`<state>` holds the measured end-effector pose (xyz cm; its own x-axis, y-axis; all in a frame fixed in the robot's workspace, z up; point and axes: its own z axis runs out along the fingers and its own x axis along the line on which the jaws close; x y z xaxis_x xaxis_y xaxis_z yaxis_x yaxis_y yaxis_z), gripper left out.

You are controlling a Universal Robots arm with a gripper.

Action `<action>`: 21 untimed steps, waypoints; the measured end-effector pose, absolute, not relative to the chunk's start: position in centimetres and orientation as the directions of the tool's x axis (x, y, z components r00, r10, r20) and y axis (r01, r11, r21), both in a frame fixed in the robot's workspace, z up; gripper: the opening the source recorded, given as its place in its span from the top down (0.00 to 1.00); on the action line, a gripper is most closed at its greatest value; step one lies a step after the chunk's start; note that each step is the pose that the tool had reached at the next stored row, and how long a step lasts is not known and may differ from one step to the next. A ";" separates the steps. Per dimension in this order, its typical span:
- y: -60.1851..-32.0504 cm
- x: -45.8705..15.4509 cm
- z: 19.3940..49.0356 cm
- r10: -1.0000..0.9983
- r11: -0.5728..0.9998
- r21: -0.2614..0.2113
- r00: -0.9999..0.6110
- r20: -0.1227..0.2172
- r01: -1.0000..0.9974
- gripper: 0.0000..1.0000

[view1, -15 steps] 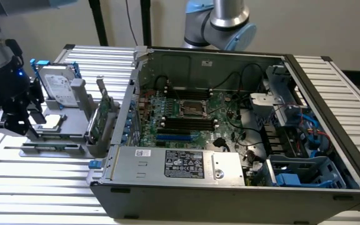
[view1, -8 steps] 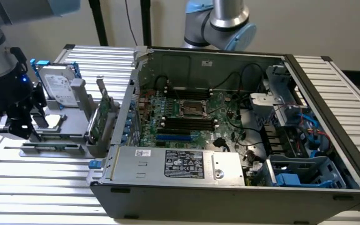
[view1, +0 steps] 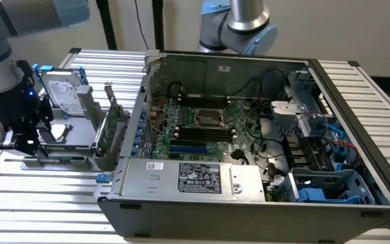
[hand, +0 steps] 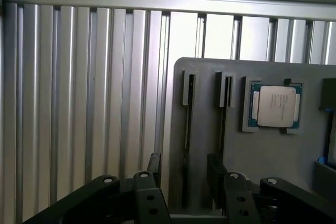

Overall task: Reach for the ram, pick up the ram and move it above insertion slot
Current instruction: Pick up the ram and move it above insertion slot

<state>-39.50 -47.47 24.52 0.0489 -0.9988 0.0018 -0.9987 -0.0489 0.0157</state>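
The ram (hand: 186, 129) stands on edge in a narrow groove of the grey holder (hand: 273, 77) and looks like a thin dark strip from above. My gripper (hand: 184, 167) is open just above it. One finger (hand: 154, 163) is on each side of the strip, and neither touches it. In the exterior view the gripper (view1: 27, 142) hangs over the holder's end at that view's left, beside the open computer case (view1: 249, 213). The black insertion slots (view1: 205, 134) lie on the green motherboard inside the case, well off toward that view's right.
A second groove (hand: 226, 108) with another thin strip runs beside the first. A square processor (hand: 275, 106) lies in a pocket of the holder. A silver hard drive (view1: 63, 94) and a taller green card (view1: 107, 127) stand upright between gripper and case. Another robot arm (view1: 239, 25) stands behind the case.
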 end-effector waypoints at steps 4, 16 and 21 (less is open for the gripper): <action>-47.5 -39.4 23.8 -0.999 -0.049 0.016 0.049 0.002 -0.999 0.52; -47.5 -39.1 21.6 -0.999 -0.049 0.016 0.049 0.002 -0.999 0.52; -47.5 -38.9 20.7 -0.999 -0.049 0.016 0.049 0.002 -0.999 0.52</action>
